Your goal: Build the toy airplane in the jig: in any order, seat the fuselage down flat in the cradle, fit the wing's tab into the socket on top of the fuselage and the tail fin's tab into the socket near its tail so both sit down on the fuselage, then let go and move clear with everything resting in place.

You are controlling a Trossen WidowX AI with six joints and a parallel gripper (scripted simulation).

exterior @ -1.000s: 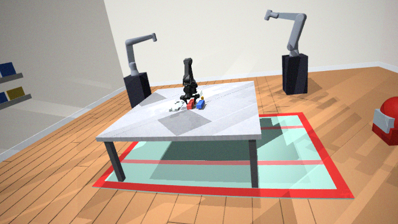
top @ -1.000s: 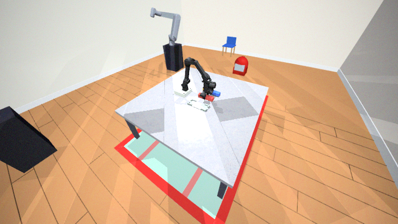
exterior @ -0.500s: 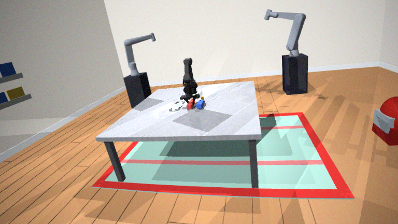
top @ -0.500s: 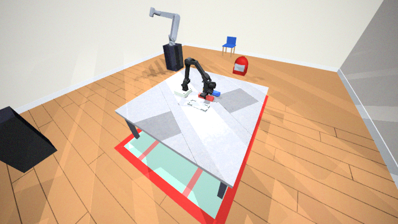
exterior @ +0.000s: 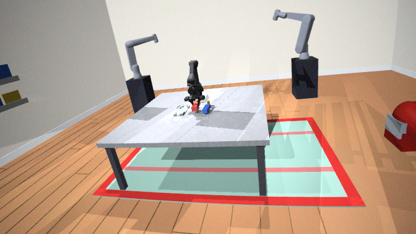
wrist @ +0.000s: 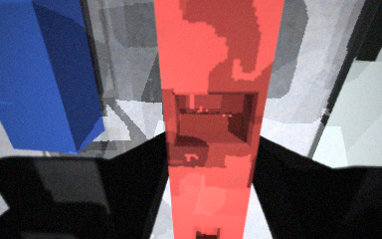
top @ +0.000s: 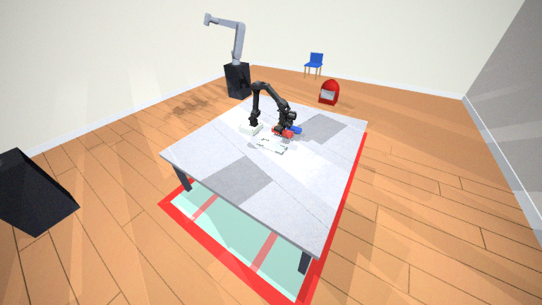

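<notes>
The red fuselage point(top: 287, 134) point(exterior: 194, 108) point(wrist: 214, 199) lies between my fingers, with its large wing socket and the small tail socket facing up in the wrist view. My gripper point(wrist: 213, 139) is shut on the fuselage, one black finger against each side, low at the table. The blue wing point(top: 296, 130) point(exterior: 206, 109) point(wrist: 45, 75) lies beside the fuselage, on the left in the wrist view. The yellow tail fin point(exterior: 208, 102) stands behind the wing. The pale jig point(top: 272, 146) point(exterior: 181, 111) point(wrist: 365, 110) lies on the fuselage's other side, with nothing in its cradle.
The table point(top: 296, 213) point(exterior: 183, 136) carries the arm's white base point(top: 250, 127) near its back edge. Grey robot arms on black pedestals point(top: 238, 82) point(exterior: 304, 78) stand on the floor away from the table.
</notes>
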